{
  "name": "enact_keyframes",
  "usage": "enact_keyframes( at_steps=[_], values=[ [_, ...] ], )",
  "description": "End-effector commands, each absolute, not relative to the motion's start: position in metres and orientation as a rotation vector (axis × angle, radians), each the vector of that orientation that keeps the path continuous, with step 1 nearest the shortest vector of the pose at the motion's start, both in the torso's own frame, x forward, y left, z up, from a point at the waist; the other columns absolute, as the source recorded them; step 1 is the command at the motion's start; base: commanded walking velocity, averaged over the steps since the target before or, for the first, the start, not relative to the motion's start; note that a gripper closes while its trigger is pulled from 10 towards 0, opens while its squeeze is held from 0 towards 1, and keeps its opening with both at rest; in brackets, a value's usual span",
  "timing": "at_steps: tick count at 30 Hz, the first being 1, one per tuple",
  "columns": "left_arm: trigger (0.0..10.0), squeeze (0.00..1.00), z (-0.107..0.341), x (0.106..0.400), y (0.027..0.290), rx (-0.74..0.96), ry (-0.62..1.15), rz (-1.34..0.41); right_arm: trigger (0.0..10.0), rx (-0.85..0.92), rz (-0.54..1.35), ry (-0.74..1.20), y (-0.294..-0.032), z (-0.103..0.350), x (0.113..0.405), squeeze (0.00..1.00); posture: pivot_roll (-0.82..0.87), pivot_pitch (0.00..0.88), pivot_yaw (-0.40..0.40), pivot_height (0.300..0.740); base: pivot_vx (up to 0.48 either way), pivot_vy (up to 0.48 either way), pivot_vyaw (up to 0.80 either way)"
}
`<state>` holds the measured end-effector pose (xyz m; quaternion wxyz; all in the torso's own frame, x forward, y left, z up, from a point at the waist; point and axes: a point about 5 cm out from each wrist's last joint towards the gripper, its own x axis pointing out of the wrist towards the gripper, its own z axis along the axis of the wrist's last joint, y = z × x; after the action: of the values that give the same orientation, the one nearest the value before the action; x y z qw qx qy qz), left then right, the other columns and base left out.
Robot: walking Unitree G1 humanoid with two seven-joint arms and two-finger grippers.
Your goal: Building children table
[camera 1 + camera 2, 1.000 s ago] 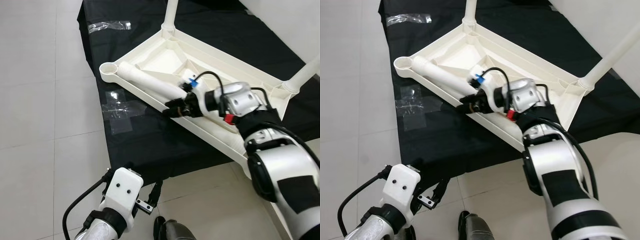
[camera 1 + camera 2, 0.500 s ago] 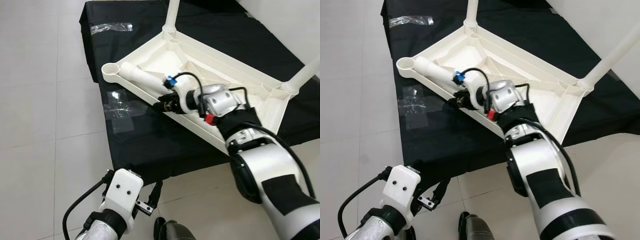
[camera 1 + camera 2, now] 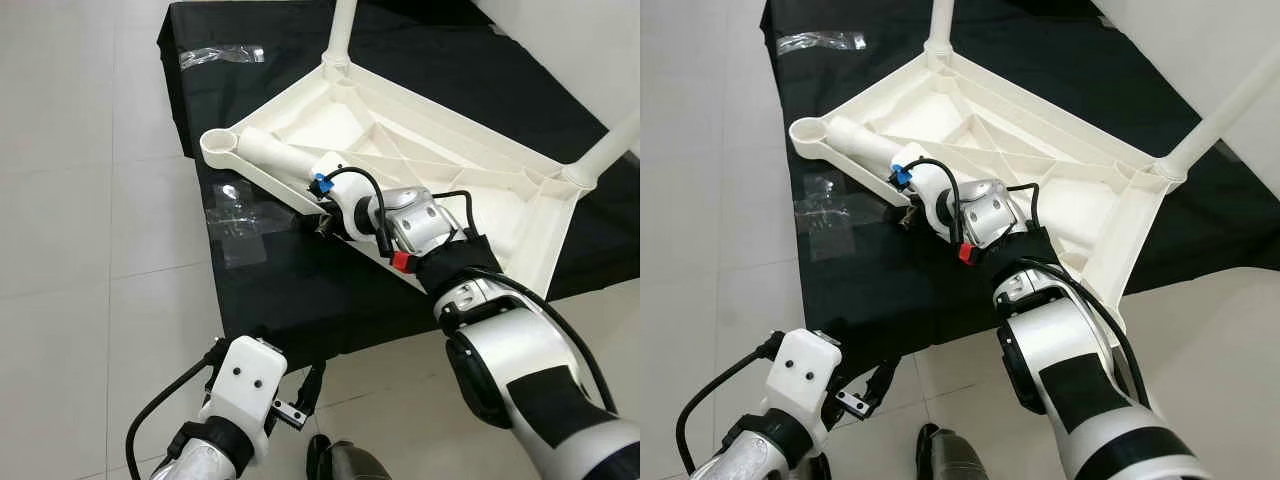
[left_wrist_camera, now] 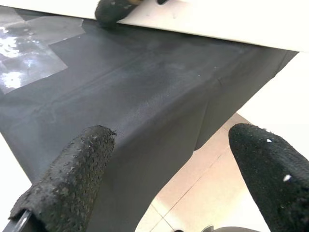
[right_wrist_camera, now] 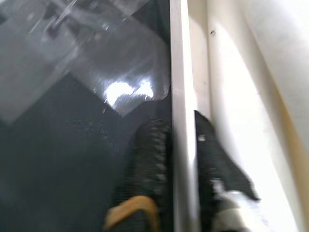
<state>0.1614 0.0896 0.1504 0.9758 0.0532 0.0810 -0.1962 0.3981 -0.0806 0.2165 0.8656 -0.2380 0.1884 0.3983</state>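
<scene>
Your right gripper (image 5: 176, 145) pinches the upturned table's rim (image 3: 300, 200), 1 finger each side; the loose leg (image 3: 285, 157) lies just inside, parallel, socket (image 3: 218, 146) beyond; left gripper (image 4: 169, 174) hangs open, farther off.

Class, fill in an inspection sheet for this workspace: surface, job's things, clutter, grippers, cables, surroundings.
Surface: black cloth spread flat on a raised platform.
Job's things: white table top upside down on the cloth, three legs fitted upright; one loose leg lying inside it by the empty corner socket.
Clutter: clear plastic wrappers on the cloth.
Grippers: right gripper pinches the table top's near rim; left gripper open, idle above the cloth's edge.
Cables: black cable looped over the right wrist.
Surroundings: pale floor tiles.
</scene>
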Motion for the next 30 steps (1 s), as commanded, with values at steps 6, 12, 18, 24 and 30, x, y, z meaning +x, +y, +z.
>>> enact_keyframes(
  at_steps=[6, 12, 18, 24, 30],
  values=[
    [10.0, 0.0, 0.146, 0.158, 0.087, 0.093, 0.182, -0.413, 0.0, -0.532, 0.968, 0.514, -0.089, 0.186, 0.386, 0.0, 0.06, 0.205, -0.142, 0.74, 0.0, 0.0, 0.0],
    [10.0, 0.0, 0.146, 0.159, 0.087, 0.095, 0.181, -0.412, 0.0, -0.627, 1.035, 0.561, -0.115, 0.182, 0.383, 0.0, 0.06, 0.21, -0.147, 0.74, 0.0, 0.0, 0.0],
    [10.0, 0.0, 0.146, 0.161, 0.087, 0.097, 0.178, -0.408, 0.0, -0.707, 1.063, 0.613, -0.157, 0.184, 0.382, 0.0, 0.05, 0.217, -0.144, 0.74, 0.0, 0.0, 0.0],
    [10.0, 0.0, 0.147, 0.161, 0.087, 0.097, 0.175, -0.408, 0.0, -0.732, 1.067, 0.633, -0.177, 0.186, 0.38, 0.0, 0.05, 0.22, -0.146, 0.74, 0.0, 0.0, 0.0],
    [10.0, 0.0, 0.147, 0.162, 0.087, 0.098, 0.173, -0.406, 0.0, -0.769, 1.077, 0.629, -0.187, 0.189, 0.379, 0.0, 0.05, 0.222, -0.149, 0.74, 0.0, 0.0, 0.0]
  ],
)
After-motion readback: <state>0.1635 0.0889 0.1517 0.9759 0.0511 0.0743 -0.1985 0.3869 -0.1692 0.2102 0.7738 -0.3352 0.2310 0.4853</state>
